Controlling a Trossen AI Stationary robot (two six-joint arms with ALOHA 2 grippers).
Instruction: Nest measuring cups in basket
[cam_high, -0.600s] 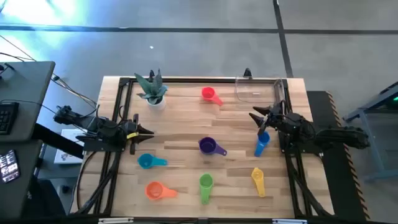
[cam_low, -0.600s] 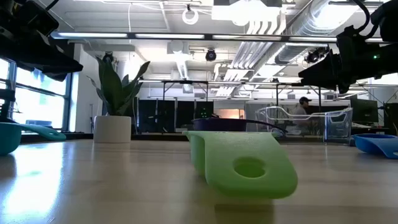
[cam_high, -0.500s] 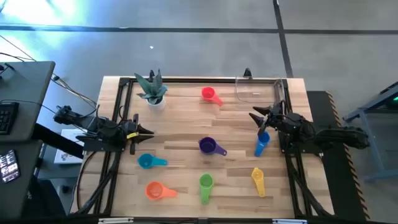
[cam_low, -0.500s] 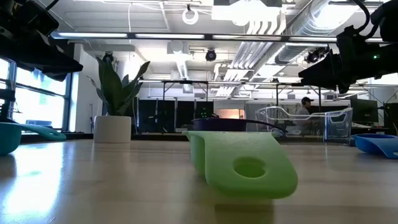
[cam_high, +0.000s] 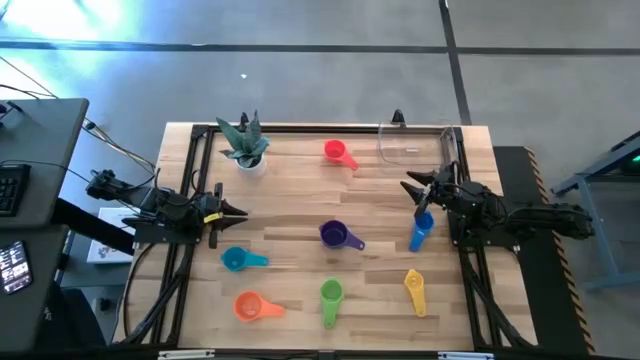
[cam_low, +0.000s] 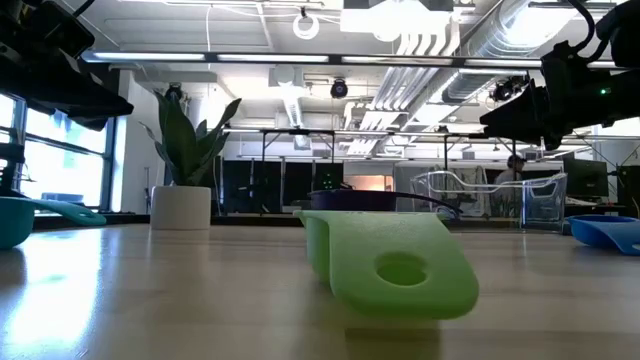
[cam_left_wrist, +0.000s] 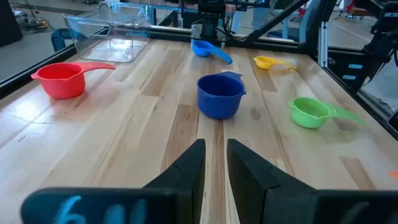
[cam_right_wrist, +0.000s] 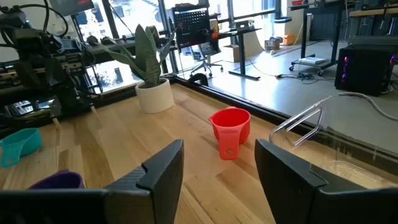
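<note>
nothing is in the clear basket (cam_high: 415, 146) yet, so i'd treat this as the first pick. my right gripper (cam_high: 408, 188) hangs over the table's right side, just beside the blue cup (cam_high: 420, 230) and a little short of the basket at the far right corner; its fingers (cam_right_wrist: 163, 168) stand spread with nothing between them. my left gripper (cam_high: 240, 212) waits at the left edge, fingers (cam_left_wrist: 186, 168) only narrowly parted, holding nothing. i'd take the blue cup with the right arm, since it lies nearest, pinching the bowl wall and not the flat handle (a thin tab would likely twist in the pads), then set it down upright so the others can nest inside.

the cups are smooth, moulded plastic scoops, round-bowled with short flat handles. the red cup (cam_high: 336, 152) sits near the far edge beside the basket, the purple cup (cam_high: 334, 235) mid-table, the teal cup (cam_high: 236, 260) and orange cup (cam_high: 248, 306) on the left, the green cup (cam_high: 331, 294) and yellow cup (cam_high: 415, 284) near the front. the basket is glossy and thin-walled with rounded corners, so i expect it to slide if nudged. the table (cam_high: 300, 190) is pale wood planks.
</note>
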